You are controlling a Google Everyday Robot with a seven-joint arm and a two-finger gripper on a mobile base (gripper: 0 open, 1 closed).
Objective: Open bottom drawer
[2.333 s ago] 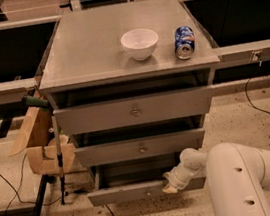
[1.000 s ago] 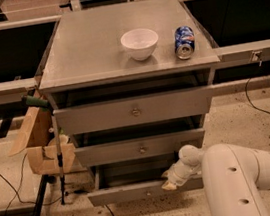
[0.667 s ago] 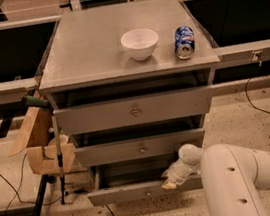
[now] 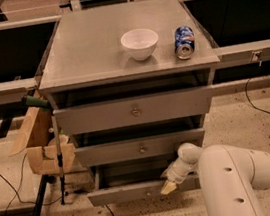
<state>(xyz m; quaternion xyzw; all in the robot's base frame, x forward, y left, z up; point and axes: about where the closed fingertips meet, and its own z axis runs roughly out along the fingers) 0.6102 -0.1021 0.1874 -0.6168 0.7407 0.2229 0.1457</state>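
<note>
Grey bottom drawer (image 4: 122, 193): lowest and narrowest of the fronts, a flat panel with a small round knob in its middle; it stands forward of the two fronts above, with a dark gap showing behind its top edge.
Place of the bottom drawer: at the foot of the cabinet, just above the floor, under the middle drawer (image 4: 111, 152).
Gripper (image 4: 168, 187): pale yellowish tip at the right part of the bottom drawer's front, against its upper edge and right of the knob; it is open.
Drawers counted: three, with the top drawer (image 4: 96, 117) the widest and tallest, each with one central knob.
Left of the cabinet: one open cardboard box (image 4: 38, 144), with a thin pole with a green grip (image 4: 36, 101) standing beside it.
On the cabinet top (image 4: 85, 46): one white bowl (image 4: 140, 42), upright, and to its right one blue drinks can (image 4: 184, 42), lying on its side; the two are near but apart.
Robot arm (image 4: 237, 180): one, white and rounded, coming in from the lower right.
Surface: flat grey metal top, matt.
Room: speckled pale floor (image 4: 257, 112), black cables (image 4: 6, 192) trailing across it, long dark benches behind the cabinet on both sides.
</note>
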